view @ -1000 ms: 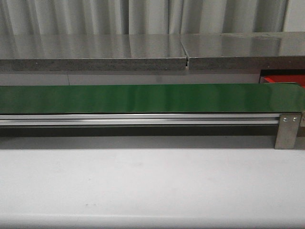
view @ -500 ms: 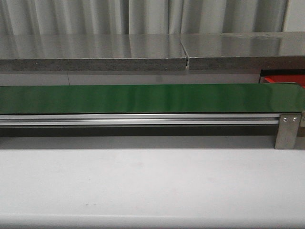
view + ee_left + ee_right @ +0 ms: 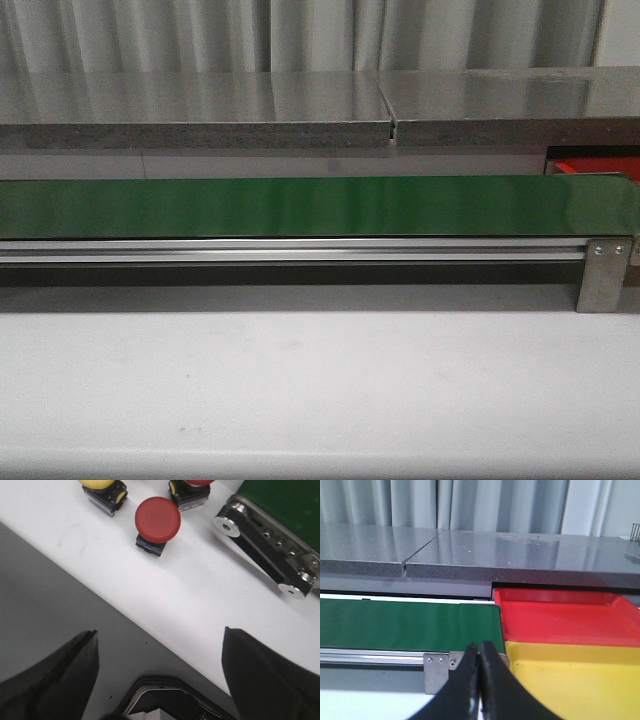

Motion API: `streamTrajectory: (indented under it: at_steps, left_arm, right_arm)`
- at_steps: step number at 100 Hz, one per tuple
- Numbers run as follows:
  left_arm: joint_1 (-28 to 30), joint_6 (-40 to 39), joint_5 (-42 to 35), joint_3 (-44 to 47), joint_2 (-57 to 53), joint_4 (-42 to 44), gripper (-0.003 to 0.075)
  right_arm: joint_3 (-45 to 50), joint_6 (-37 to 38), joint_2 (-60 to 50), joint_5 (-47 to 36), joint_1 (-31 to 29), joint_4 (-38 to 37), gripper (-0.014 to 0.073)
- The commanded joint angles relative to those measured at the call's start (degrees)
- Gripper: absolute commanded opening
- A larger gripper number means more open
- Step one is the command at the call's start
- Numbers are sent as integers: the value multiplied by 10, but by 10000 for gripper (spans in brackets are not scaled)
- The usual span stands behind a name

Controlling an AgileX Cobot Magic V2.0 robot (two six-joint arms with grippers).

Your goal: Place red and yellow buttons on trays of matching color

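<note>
Left wrist view: red button [image 3: 158, 519] cap bears no readable writing

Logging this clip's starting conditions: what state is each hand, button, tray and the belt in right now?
left hand: open, holding nothing, above the table edge.
right hand: shut, empty.
red button: upright on the white table, untouched.
second red button: on the table, cut off by the frame.
yellow button: on the table, partly out of view.
red tray: empty.
yellow tray: empty where visible.
green belt: bare.
</note>
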Motion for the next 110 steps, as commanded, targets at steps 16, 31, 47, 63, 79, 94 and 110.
streamTrajectory:
  at_steps: [16,31,47,63,79,94,110]
  left_arm:
    - [2,-6,-46,-36,69,-24,514]
    - [2,-6,-52,-58,130,-36,514]
    - [2,-6,-68,-87,180,-36,514]
    - [2,-6,-91,-114,222,-34,514]
    - [2,-6,-107,-138,253,-33,513]
    - [2,-6,-108,-154,277,-35,512]
    - [2,-6,-110,-157,282,-36,420]
  right_arm:
    - [-13,-2,-11,-45,2,-7,-66]
    - [-13,-2,-11,-45,2,-7,-66]
    - [-13,-2,-11,-45,2,-7,-66]
    - [-13,-2,-11,-45,2,-7,-66]
    - [-13,-2,-11,-45,2,-7,-66]
    - [-13,-2,-11,-45,2,-7,-66]
    - [-13,-2,-11,-45,2,-7,-66]
